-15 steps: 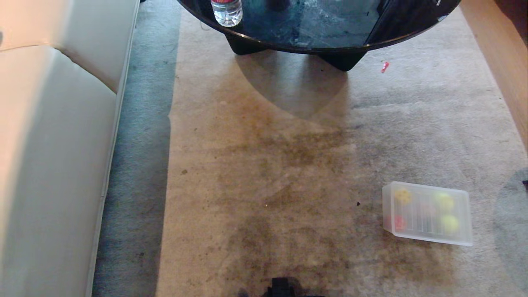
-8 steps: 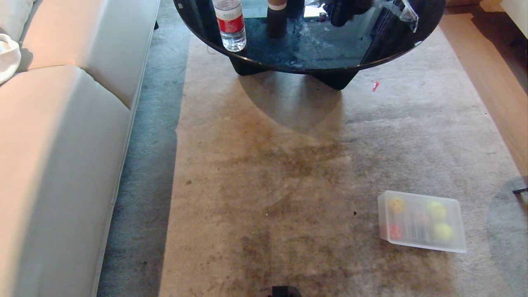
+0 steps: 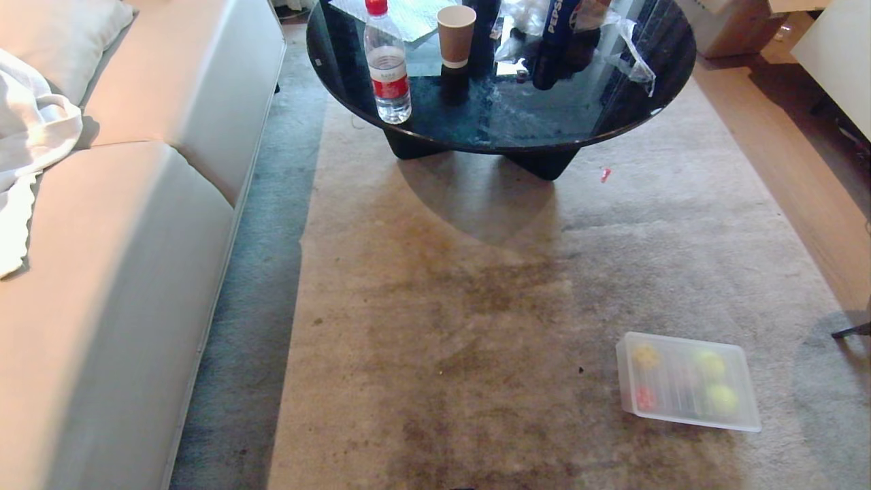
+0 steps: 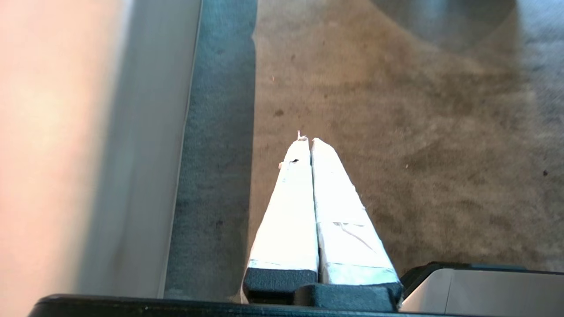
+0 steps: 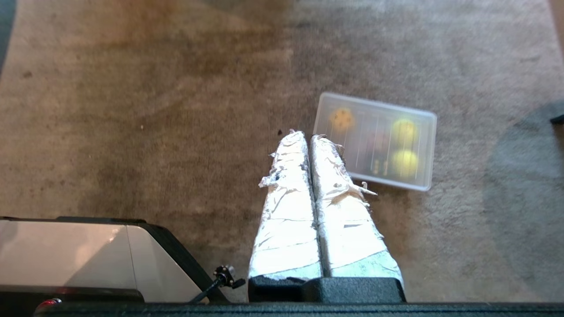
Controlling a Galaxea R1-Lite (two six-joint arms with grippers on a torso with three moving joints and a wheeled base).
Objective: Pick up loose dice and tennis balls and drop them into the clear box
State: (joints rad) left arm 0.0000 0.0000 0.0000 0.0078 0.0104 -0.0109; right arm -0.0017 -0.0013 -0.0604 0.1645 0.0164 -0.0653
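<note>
Left gripper [image 4: 308,140]: it hangs above the carpet near the sofa edge; the two white-wrapped fingers lie pressed together and hold nothing.
Right gripper [image 5: 307,135]: it hangs above the carpet, the clear box just past its tips in the wrist view; the taped fingers are closed against each other, with nothing between them.
Carpet [image 3: 435,306]: beige with darker brown stains in the middle; a grey floor strip runs along its left side.
Clear box [image 3: 687,381]: it stands on the carpet at the right, near the robot, with a translucent ribbed lid on top.
Tennis balls [image 3: 710,365]: two yellow-green balls are seen through the lid, side by side at the right end of the box.
Dice [image 3: 645,355]: one yellowish die shows at the left end inside the box; a red thing [image 3: 644,397] lies beside it, blurred.
Sofa [image 3: 122,272]: pale, along the left side, with a white cloth [image 3: 27,136] on it.
Round table [image 3: 500,116]: black and glossy, farther away; a water bottle [image 3: 387,64], a paper cup [image 3: 455,34] and a Pepsi bottle [image 3: 554,41] stand on it.
</note>
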